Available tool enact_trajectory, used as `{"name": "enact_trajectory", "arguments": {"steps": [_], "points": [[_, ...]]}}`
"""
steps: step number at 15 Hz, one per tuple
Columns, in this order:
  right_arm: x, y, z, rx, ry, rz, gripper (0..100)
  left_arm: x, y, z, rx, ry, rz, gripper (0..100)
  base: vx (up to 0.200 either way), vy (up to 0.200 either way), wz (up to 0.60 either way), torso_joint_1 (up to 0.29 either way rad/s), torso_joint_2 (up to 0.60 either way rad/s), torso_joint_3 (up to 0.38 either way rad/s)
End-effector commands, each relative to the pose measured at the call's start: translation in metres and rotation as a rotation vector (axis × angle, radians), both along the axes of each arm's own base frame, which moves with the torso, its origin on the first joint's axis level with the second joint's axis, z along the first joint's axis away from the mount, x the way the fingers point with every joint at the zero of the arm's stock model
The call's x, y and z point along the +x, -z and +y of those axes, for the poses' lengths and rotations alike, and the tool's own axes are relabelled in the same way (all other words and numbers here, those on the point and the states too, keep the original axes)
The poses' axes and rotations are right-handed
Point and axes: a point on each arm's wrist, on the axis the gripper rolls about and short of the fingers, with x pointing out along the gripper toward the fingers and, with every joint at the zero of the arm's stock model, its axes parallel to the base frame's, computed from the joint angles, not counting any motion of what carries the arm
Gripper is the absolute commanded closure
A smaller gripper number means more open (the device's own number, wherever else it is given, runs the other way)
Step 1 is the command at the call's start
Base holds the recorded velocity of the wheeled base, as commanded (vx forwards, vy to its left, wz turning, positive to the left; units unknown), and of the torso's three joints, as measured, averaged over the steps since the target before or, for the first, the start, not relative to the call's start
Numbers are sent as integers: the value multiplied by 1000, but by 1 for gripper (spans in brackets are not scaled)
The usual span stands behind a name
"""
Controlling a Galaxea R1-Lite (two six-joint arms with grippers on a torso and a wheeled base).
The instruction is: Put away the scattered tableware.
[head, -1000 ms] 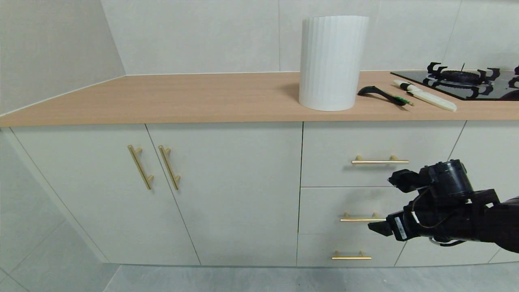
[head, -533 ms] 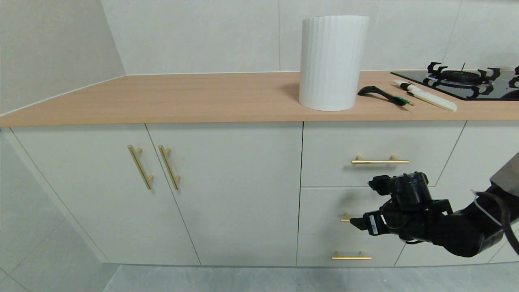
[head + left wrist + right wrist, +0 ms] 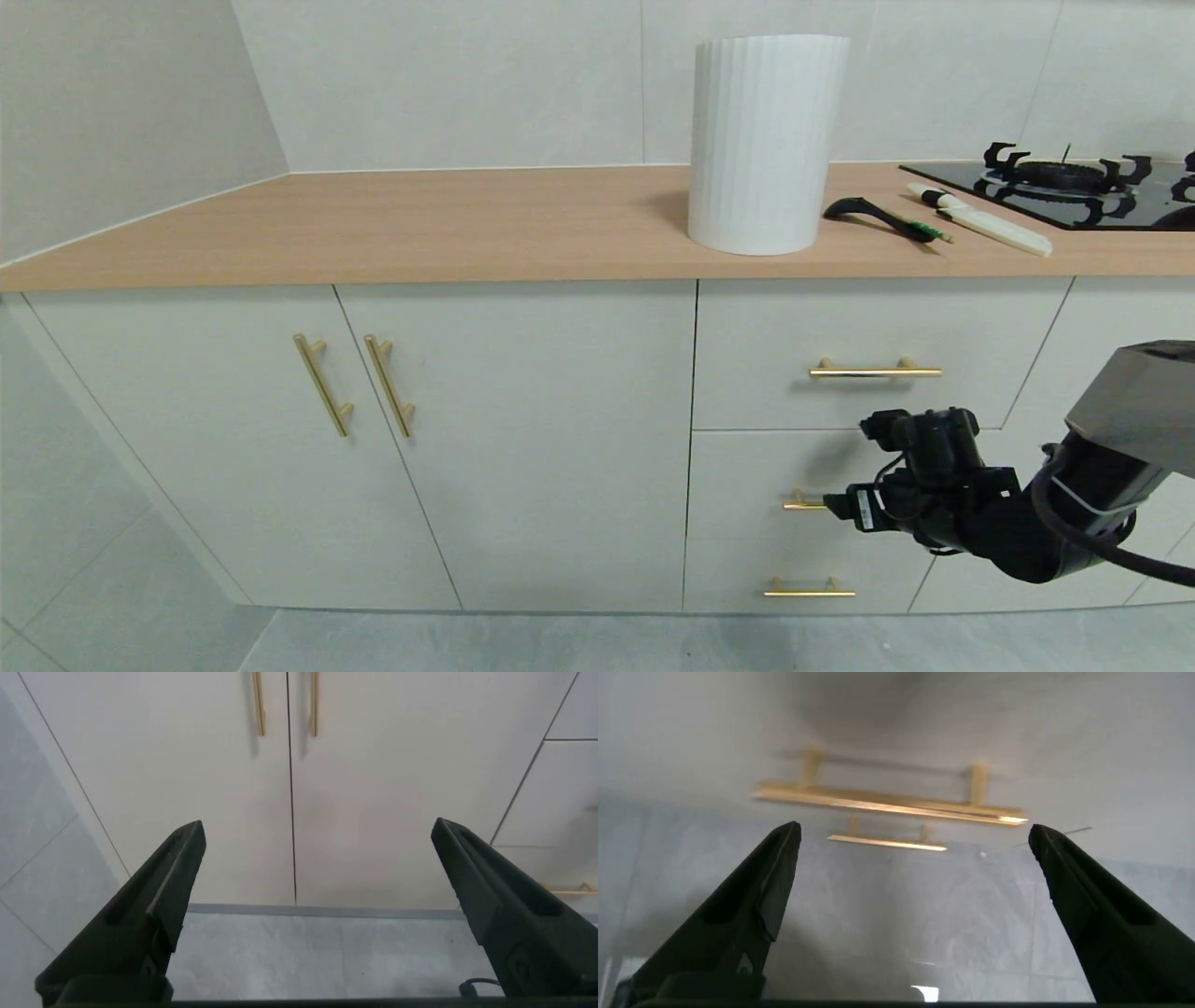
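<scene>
Head view: the right gripper [image 3: 857, 469] sits at lower right of the frame, in front of the drawer stack, level with the middle handle [image 3: 804, 505]. Its claw is wide, one finger high and one low; the lower finger [image 3: 837, 509] overlaps the right end of the middle handle, and contact cannot be confirmed. The top handle [image 3: 875, 371] is above the gripper and the bottom handle [image 3: 808, 591] is below it. The tableware lies on the counter [image 3: 420, 224] at upper right of the frame. A black utensil [image 3: 882, 217] lies flat just right of the white canister [image 3: 766, 145]. A white knife [image 3: 980, 224] lies flat just right of the utensil, between it and the hob [image 3: 1064, 187]. The two items are close together; whether they touch cannot be told. The canister stands upright at upper centre. Two doors [image 3: 373, 439] fill the lower left of the frame, each with a tilted gold handle. Right wrist view: the right gripper [image 3: 910, 924] has its claw wide and holds nothing. The middle handle [image 3: 887, 805] runs across the upper centre of the frame, in the gap ahead of the fingers, with the bottom handle [image 3: 887, 842] beyond it. Left wrist view: the left gripper [image 3: 313, 915] has its claw wide and holds nothing. It faces the doors [image 3: 374, 793], whose two handles show at the upper centre of the frame.
</scene>
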Motion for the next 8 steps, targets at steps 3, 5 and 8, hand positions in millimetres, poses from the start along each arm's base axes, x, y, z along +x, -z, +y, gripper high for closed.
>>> {"name": "enact_trajectory", "arguments": {"steps": [3, 5, 8], "points": [[12, 15, -13, -2, 45, 22, 0, 0, 0, 0, 0, -1, 1, 0, 0, 0, 0, 0, 0, 0], [15, 25, -13, -2, 45, 11, 0, 0, 0, 0, 0, -1, 1, 0, 0, 0, 0, 0, 0, 0], [23, 40, -12, -23, 81, -46, 0, 0, 0, 0, 0, -1, 1, 0, 0, 0, 0, 0, 0, 0]]}}
